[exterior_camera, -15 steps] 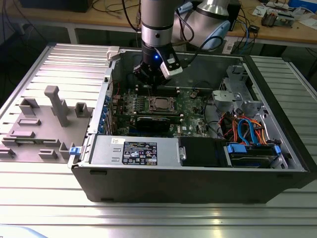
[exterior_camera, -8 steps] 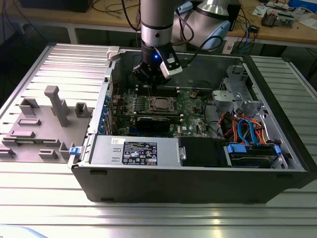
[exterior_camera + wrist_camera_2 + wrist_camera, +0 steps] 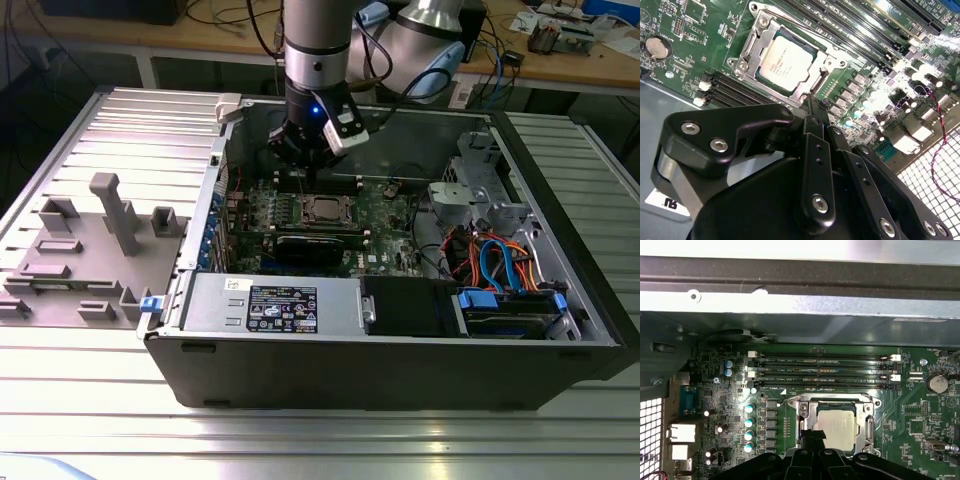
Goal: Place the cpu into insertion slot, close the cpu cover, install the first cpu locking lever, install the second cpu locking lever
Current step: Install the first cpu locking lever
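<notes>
The cpu lies flat in the insertion slot on the green board, silver top up. The cpu cover lies down around it as a silvery frame. A thin wire locking lever runs along one side of the socket. In the exterior view my gripper hangs just behind the cpu, inside the open computer case. Both wrist views show the black fingers of the gripper pressed together, their tips at the edge of the cover frame.
Long memory slots run beside the socket. A black graphics card sits in front of it, and the power supply lies along the case front. Drive cables fill the exterior view's right. A grey fixture stands outside the case.
</notes>
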`<move>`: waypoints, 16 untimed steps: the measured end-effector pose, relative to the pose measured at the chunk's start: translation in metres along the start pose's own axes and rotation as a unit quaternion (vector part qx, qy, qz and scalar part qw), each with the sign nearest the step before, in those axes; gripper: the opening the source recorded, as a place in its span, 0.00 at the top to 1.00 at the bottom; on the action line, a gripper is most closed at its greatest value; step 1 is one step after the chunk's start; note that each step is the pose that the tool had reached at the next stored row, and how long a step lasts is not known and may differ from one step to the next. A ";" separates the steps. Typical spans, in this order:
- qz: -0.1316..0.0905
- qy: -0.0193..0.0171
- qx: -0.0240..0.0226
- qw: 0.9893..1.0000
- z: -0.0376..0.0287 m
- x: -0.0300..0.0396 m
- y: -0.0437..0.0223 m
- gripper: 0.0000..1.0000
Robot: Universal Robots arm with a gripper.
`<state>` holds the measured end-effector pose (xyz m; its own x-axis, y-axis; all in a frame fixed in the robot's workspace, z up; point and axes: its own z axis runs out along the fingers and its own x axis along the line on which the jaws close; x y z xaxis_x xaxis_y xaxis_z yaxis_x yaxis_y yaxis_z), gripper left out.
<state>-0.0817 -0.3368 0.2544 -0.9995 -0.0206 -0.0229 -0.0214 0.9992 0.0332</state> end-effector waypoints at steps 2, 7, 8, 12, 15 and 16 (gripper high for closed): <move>0.000 0.000 0.000 1.000 0.0000 0.0038 0.0001 0.89; 0.000 0.000 0.000 1.000 -0.0004 0.0185 0.0004 0.89; 0.000 0.000 0.000 1.000 -0.0004 0.0207 0.0004 0.89; 0.000 0.000 0.000 1.000 -0.0005 0.0278 0.0008 0.89; 0.000 0.000 0.000 1.000 -0.0006 0.0371 0.0047 0.89; -0.001 0.000 0.000 1.000 -0.0006 0.0373 0.0087 0.89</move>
<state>-0.1193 -0.3290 0.2544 -0.9995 -0.0226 -0.0229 -0.0233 0.9992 0.0333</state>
